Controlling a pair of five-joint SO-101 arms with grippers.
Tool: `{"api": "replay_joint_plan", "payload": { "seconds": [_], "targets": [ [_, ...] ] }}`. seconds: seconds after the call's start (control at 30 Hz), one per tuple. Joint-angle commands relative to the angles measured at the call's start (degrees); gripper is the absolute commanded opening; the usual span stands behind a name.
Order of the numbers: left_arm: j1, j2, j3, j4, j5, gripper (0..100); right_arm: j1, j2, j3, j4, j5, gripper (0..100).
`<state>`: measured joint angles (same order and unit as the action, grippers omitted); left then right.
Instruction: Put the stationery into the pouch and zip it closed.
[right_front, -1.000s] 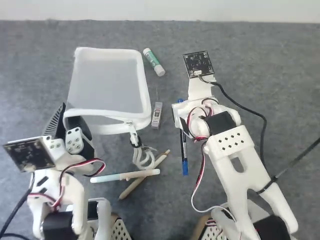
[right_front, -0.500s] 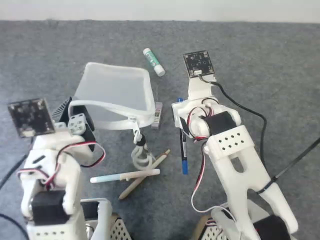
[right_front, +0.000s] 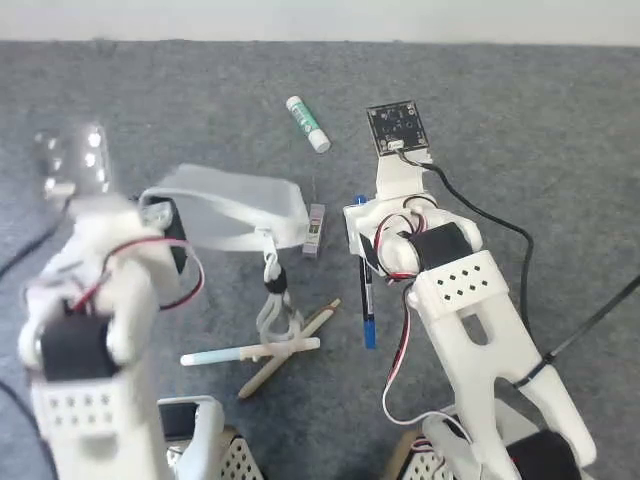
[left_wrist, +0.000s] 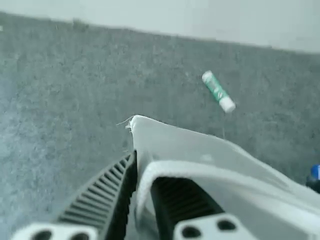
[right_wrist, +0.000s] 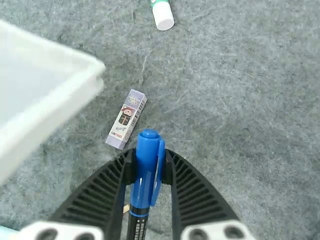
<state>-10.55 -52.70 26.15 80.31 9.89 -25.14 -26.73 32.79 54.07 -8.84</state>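
Grey mat (right_front: 560, 120) is laid over the whole table. Left arm is seen at the mat's left side, right arm right of centre.

Translucent white pouch (right_front: 235, 212) is located left of centre; its rim is pinched between the jaws of the left gripper (left_wrist: 142, 167), so that claw is closed on it. A white zip cord (right_front: 275, 300) runs from the pouch's right end down to the pens.

Blue pen (right_wrist: 146, 162) is clamped in the right gripper (right_wrist: 147, 159), jaws closed on the cap, pen body lined up along the arm.

Light-blue pen (right_front: 250, 351) and a tan pencil (right_front: 290, 345) are crossed on the mat in front of the pouch, apart from both claws.

Glue stick (right_front: 307, 124) is lying behind the pouch, well apart from it.

Eraser (right_front: 315, 230) is placed between the pouch's right edge and the right gripper, just beside the pouch.
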Motion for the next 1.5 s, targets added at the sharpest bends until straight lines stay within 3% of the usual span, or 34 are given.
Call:
{"api": "replay_joint_plan", "payload": {
  "seconds": [0.0, 0.5, 0.67, 0.87, 1.17, 1.47],
  "targets": [
    [-0.18, 6.95, -6.02, 0.97, -0.44, 1, 0.31, -2.77, -0.18, -1.19, -0.18, 0.6],
    [-3.60, 8.53, -4.62, 2.46, 2.46, 4, -0.57, -4.18, -0.35, 0.31, -0.18, 0.6],
    [-3.60, 8.44, 0.31, -3.16, 4.22, 1, -2.15, -11.91, -0.26, 1.63, -0.18, 0.6],
    [-3.60, 8.44, 1.19, -3.87, 4.57, 1, -2.51, -21.85, -0.26, 1.71, -0.62, 0.6],
    [-3.60, 8.44, 1.19, -3.96, 4.66, 1, -13.41, -34.24, -0.18, -2.51, -0.18, 0.6],
    [-3.60, 8.44, 0.92, -3.96, 4.57, 1, -16.22, -35.30, -0.53, -9.89, 0.26, 0.6]
  ]
}}
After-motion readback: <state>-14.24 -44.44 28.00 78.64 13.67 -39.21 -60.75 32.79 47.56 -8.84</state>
